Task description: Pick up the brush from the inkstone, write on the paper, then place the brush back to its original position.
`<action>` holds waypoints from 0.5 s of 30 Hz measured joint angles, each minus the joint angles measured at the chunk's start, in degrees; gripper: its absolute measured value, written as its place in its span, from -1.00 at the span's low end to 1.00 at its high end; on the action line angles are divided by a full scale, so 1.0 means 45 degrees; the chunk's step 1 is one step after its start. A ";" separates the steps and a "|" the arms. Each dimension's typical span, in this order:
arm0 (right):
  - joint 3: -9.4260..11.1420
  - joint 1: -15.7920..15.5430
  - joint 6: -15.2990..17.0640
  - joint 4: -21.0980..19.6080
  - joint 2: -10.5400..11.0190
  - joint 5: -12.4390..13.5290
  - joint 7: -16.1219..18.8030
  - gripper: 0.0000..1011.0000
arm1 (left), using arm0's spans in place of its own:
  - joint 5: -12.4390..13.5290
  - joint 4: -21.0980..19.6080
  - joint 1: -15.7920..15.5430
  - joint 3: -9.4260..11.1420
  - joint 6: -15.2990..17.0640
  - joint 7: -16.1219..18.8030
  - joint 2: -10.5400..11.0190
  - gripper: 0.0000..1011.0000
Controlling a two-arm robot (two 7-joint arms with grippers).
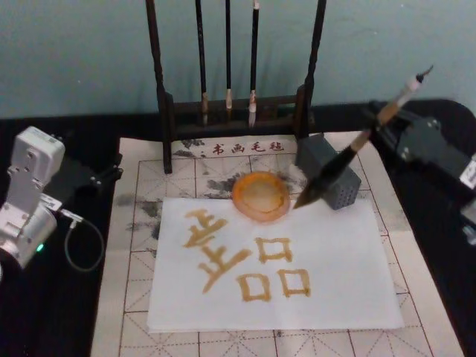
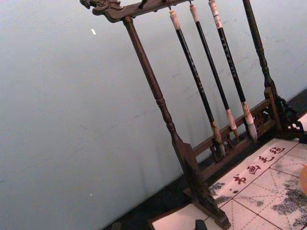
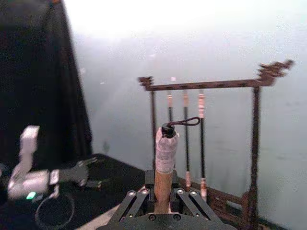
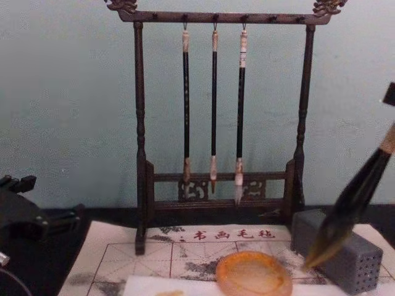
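Right gripper (image 1: pixel 380 124) pinches tan-handled, dark-tufted brush (image 1: pixel 332 171) right of round amber inkstone (image 1: pixel 260 196) — left arm (image 1: pixel 30 195) parked left. Low wet tip may smear white paper (image 1: pixel 342 260).

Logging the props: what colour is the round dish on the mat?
Orange-amber; the dish shows best in the head view.

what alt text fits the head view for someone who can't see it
The right end effector holds the brush tilted, its dark tip hanging just right of the inkstone, by the grey block. Amber characters mark the white paper below; the left end effector sits parked at far left.
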 joint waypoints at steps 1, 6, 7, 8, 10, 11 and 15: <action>-0.0003 0.0160 0.0318 0.0057 -0.0163 0.0176 -0.0301 -0.63 | 0.0000 0.0000 0.0000 0.0000 0.0000 0.0001 0.0000 0.98; -0.0146 0.0736 0.1274 0.0358 -0.0682 0.0702 -0.1223 -0.63 | 0.0001 0.0000 0.0000 0.0000 0.0000 0.0001 0.0000 0.98; -0.0177 0.0854 0.1454 0.0435 -0.0785 0.0819 -0.1404 -0.63 | 0.0001 0.0000 0.0000 0.0000 0.0000 0.0001 0.0000 0.98; -0.0229 0.1073 0.1815 0.0589 -0.0968 0.1067 -0.1752 -0.63 | 0.0000 0.0000 -0.0001 0.0000 0.0000 0.0001 0.0000 0.98; -0.0301 0.1415 0.2367 0.0844 -0.1262 0.1487 -0.2281 -0.63 | -0.0001 0.0000 0.0000 0.0000 0.0000 0.0001 0.0000 0.98; -0.0323 0.1525 0.2557 0.0930 -0.1354 0.1641 -0.2474 -0.63 | 0.0000 0.0000 0.0000 0.0000 0.0000 0.0001 0.0000 0.98; -0.0416 0.1972 0.3214 0.1325 -0.1719 0.2176 -0.3150 -0.63 | 0.0000 0.0000 0.0000 0.0000 0.0000 0.0001 0.0000 0.98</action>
